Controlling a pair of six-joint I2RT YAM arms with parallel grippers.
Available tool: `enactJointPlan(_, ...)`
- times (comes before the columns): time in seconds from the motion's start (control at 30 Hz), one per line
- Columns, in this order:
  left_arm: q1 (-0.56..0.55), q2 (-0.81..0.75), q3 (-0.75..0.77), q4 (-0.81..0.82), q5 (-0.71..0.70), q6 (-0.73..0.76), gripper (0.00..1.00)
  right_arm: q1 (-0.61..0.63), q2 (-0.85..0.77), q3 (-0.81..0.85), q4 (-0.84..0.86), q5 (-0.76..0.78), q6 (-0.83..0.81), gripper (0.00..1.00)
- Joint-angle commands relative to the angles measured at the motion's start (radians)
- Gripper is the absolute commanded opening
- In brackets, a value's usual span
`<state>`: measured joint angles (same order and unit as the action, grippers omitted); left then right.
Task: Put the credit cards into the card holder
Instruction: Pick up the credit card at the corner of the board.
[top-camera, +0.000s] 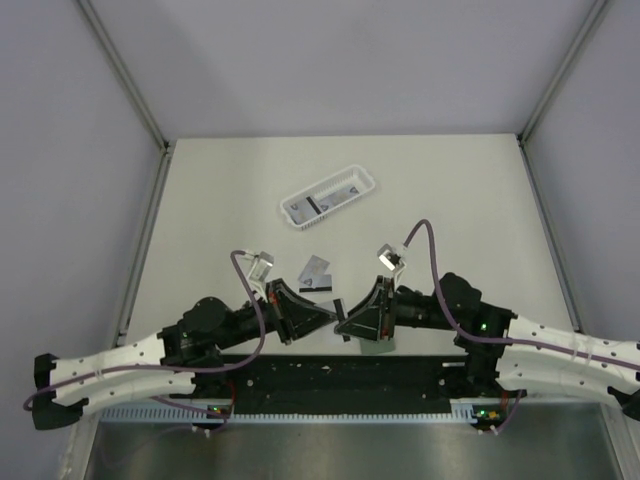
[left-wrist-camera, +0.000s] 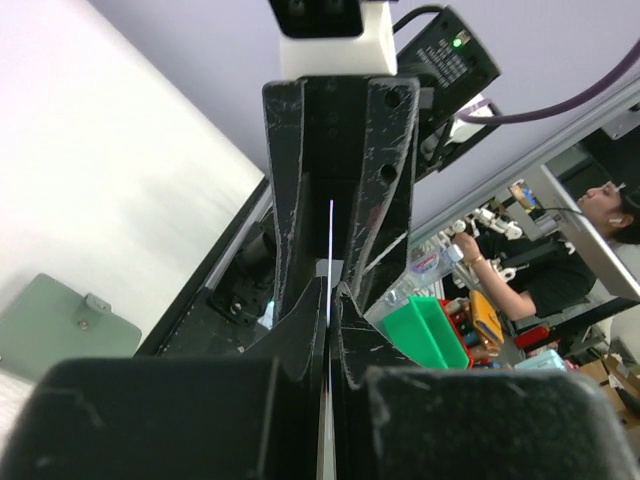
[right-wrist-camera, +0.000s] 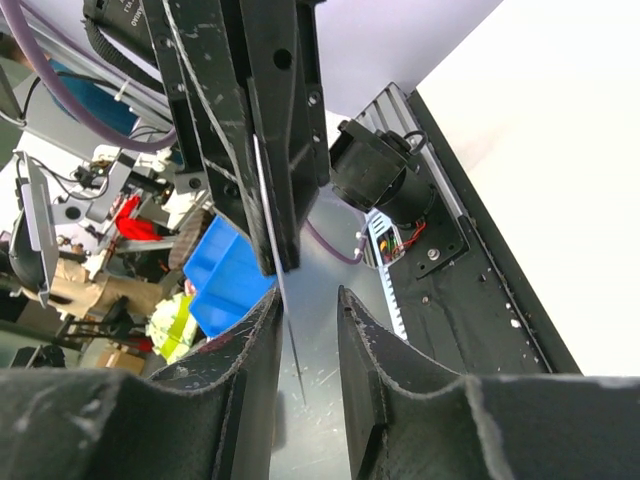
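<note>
A: What is being held, and by which side?

B: A card (left-wrist-camera: 331, 250) is being pinched edge-on by the left gripper (left-wrist-camera: 328, 300), its jaws closed on it. The right gripper (right-wrist-camera: 305, 300) is being posed tip to tip with it, jaws partly apart. The card's free edge is being shown in that gap, close to one finger, and no pinch is being seen there.

A: How is the card being oriented?

B: Its long axis is being carried across both sets of fingers, its short side running from one gripper toward the other.

A: And where is the holder being seen?

B: The holder (left-wrist-camera: 60, 325) is being shown flat on the table (left-wrist-camera: 120, 200), beside the black rail, low and to one side in the left wrist view. It is being judged nearer the right arm. It can be picked out from above.

A: What is being asked of the coming move?

B: Probably the right gripper is being required to close on the card, so the card can be swung down toward the holder by the right arm. A loose card (top-camera: 317, 272) is also being shown on the table, short of the basket (top-camera: 365, 185).
</note>
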<state>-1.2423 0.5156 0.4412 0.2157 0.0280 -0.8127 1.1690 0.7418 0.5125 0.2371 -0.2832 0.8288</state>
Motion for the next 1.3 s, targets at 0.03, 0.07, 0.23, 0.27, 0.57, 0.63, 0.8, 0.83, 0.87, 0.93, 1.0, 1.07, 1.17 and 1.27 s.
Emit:
enactJointPlan(0.03, 0.001, -0.035, -0.010, 0.083, -0.048, -0.003, 0.00, -0.006, -0.015, 0.029, 0.021, -0.008, -0.020, 0.26)
enactJointPlan(0.07, 0.001, -0.032, -0.009, 0.080, -0.042, -0.003, 0.00, -0.006, -0.015, 0.029, 0.025, -0.007, -0.019, 0.24)
enactJointPlan(0.23, 0.001, 0.001, -0.006, 0.086, 0.007, -0.009, 0.00, -0.006, -0.016, 0.031, 0.050, -0.001, -0.014, 0.28)
enactJointPlan(0.27, 0.001, 0.009, -0.006, 0.090, 0.016, -0.011, 0.00, -0.006, -0.016, 0.029, 0.054, 0.001, -0.014, 0.29)
enactJointPlan(0.57, 0.001, 0.018, -0.006, 0.100, 0.026, -0.011, 0.00, -0.006, -0.024, 0.011, 0.057, 0.006, -0.013, 0.06)
enactJointPlan(0.63, 0.001, 0.017, -0.006, 0.099, 0.021, -0.011, 0.01, -0.006, -0.022, 0.006, 0.054, 0.010, -0.008, 0.00)
enactJointPlan(0.8, 0.001, -0.008, -0.018, 0.096, -0.052, 0.003, 0.44, -0.006, -0.045, 0.018, -0.026, 0.074, -0.014, 0.00)
enactJointPlan(0.83, 0.001, -0.021, -0.018, 0.074, -0.075, 0.007, 0.54, -0.006, -0.059, 0.029, -0.091, 0.119, -0.028, 0.00)
enactJointPlan(0.87, 0.001, -0.037, -0.016, 0.051, -0.104, 0.010, 0.61, -0.006, -0.068, 0.041, -0.167, 0.200, -0.046, 0.00)
enactJointPlan(0.93, 0.003, -0.078, -0.013, -0.016, -0.173, 0.020, 0.83, -0.008, -0.074, 0.067, -0.335, 0.352, -0.091, 0.00)
enactJointPlan(1.0, 0.003, -0.107, 0.002, -0.108, -0.238, 0.035, 0.94, -0.023, -0.044, 0.121, -0.525, 0.449, -0.135, 0.00)
enactJointPlan(1.07, 0.003, -0.114, 0.011, -0.185, -0.290, 0.043, 0.96, -0.035, 0.007, 0.179, -0.670, 0.487, -0.183, 0.00)
enactJointPlan(1.17, 0.003, -0.065, 0.005, -0.235, -0.313, 0.047, 0.93, -0.042, 0.109, 0.282, -0.927, 0.704, -0.153, 0.00)
enactJointPlan(1.27, 0.003, 0.045, -0.018, -0.175, -0.293, 0.034, 0.72, -0.075, 0.209, 0.363, -1.084, 0.731, -0.131, 0.00)
